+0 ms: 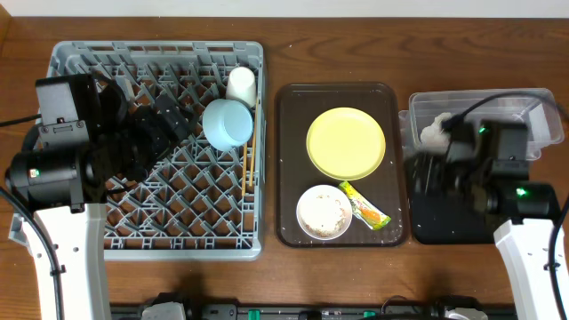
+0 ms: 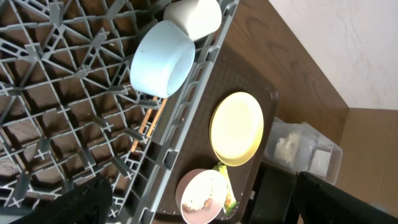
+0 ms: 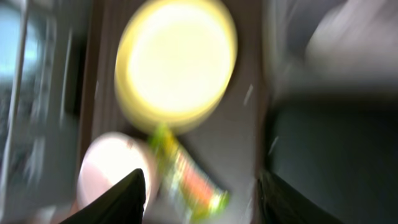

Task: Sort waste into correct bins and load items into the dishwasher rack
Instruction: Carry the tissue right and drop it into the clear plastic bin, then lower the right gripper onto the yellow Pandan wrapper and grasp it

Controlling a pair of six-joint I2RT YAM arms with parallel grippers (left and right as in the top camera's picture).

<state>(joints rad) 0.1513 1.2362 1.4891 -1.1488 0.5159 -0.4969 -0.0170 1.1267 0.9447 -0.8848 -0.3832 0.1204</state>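
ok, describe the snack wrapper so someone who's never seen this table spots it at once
Find the brown serving tray right of the big grey rack. In its near-right part, beside the white bowl of food scraps, lies the snack wrapper: the only thin green-and-yellow strip, where the yellow plate behind it is round and plain.

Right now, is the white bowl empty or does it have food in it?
Not empty. The white bowl on the brown tray has beige food scraps inside.
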